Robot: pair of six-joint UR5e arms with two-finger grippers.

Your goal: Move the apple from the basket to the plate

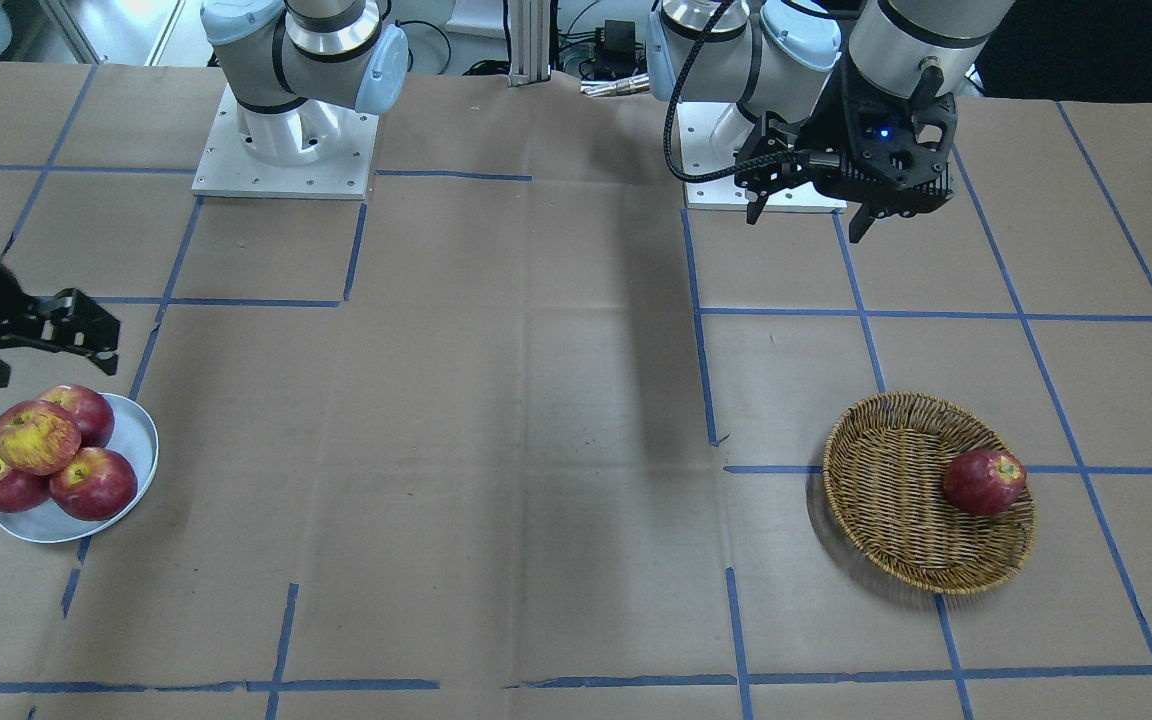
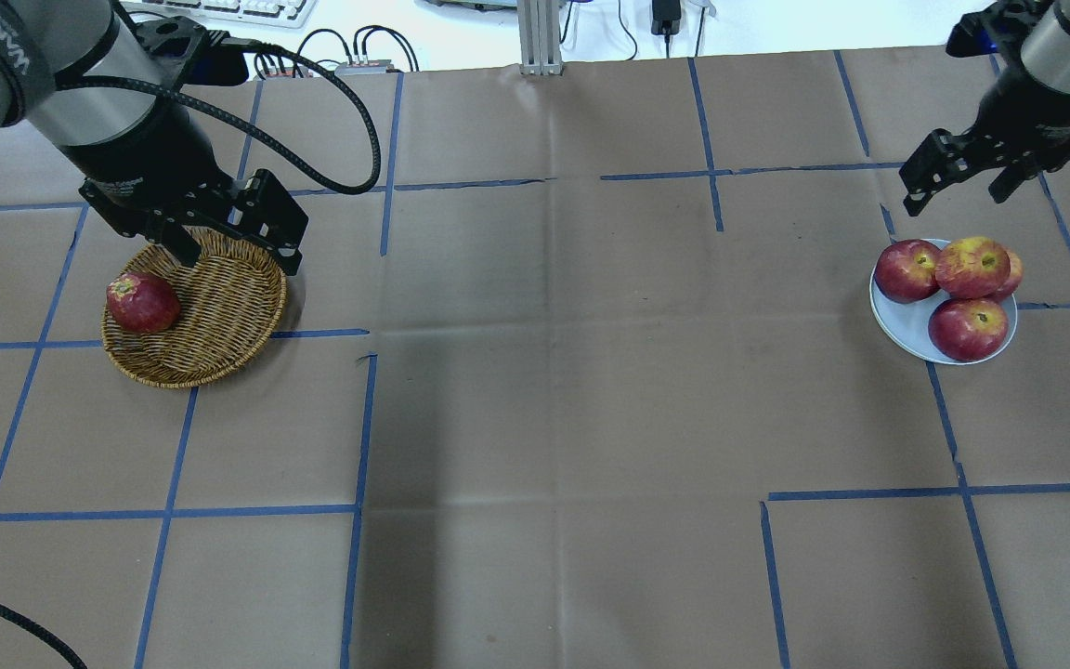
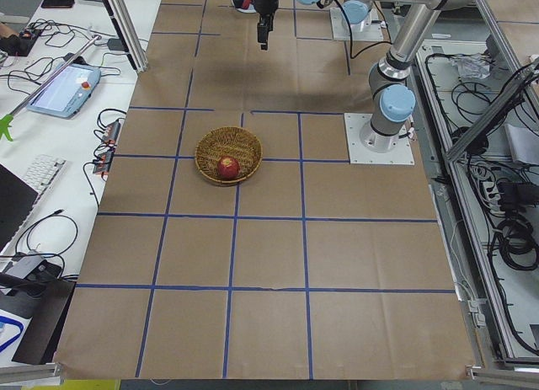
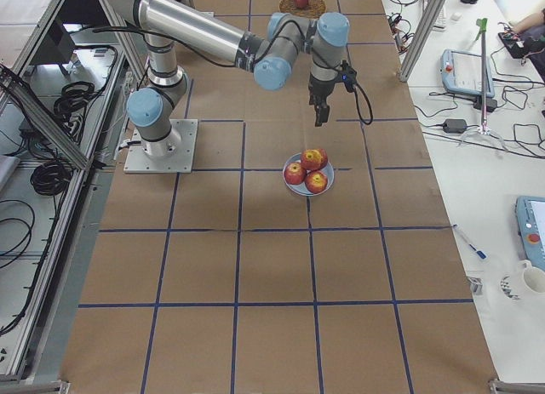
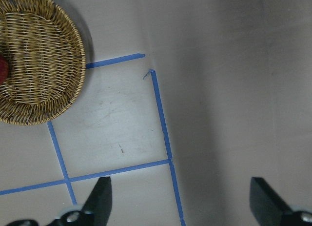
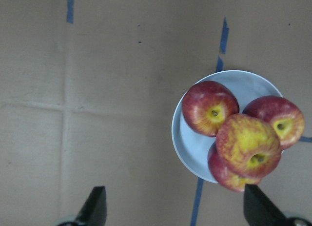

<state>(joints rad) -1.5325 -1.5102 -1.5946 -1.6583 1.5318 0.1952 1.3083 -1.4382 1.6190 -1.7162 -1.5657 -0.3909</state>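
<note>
The yellow-streaked apple (image 2: 972, 265) lies on top of three dark red apples on the pale blue plate (image 2: 902, 321) at the table's right. It also shows in the front view (image 1: 36, 437) and the right wrist view (image 6: 247, 145). My right gripper (image 2: 955, 200) is open and empty, above and just behind the plate. The wicker basket (image 2: 219, 316) at the left holds one dark red apple (image 2: 142, 302). My left gripper (image 2: 238, 253) is open and empty, raised high over the table beside the basket.
Brown paper with blue tape lines covers the table. The two arm bases (image 1: 286, 140) stand at the robot's edge. Cables and an aluminium post (image 2: 540, 37) lie beyond the far edge.
</note>
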